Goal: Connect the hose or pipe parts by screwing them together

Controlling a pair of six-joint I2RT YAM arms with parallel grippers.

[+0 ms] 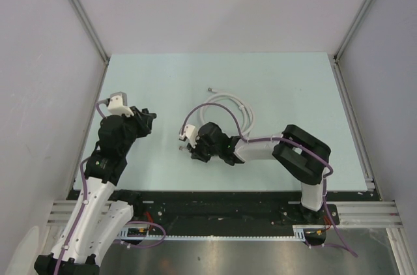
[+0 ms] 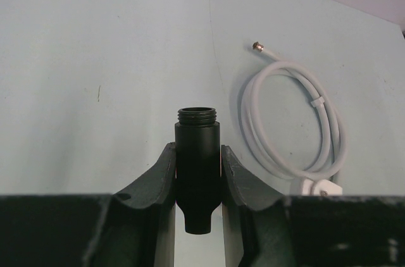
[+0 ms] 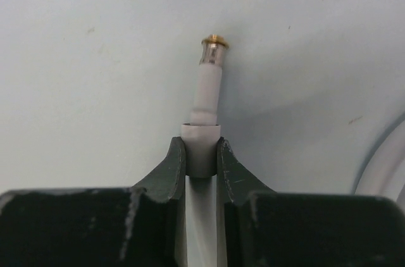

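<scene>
My left gripper [image 2: 197, 167] is shut on a short black pipe part [image 2: 197, 147], whose threaded open end points away from the wrist, above the table. At the left of the table in the top view, the left gripper [image 1: 150, 120] stands apart from the hose. The white hose [image 1: 229, 109] lies coiled at the table's middle, one small metal-tipped end [image 1: 210, 89] free at the back. My right gripper [image 3: 201, 153] is shut on the white collar [image 3: 201, 143] of the other hose end. A narrower white stem with a brass tip [image 3: 215, 42] sticks out past the fingers. Seen from above, the right gripper [image 1: 189, 146] sits just in front of the coil.
The pale green table [image 1: 287, 86] is walled by grey panels left, right and back. A black rail [image 1: 215, 206] runs along the near edge by the arm bases. The hose coil [image 2: 304, 115] lies to the right in the left wrist view.
</scene>
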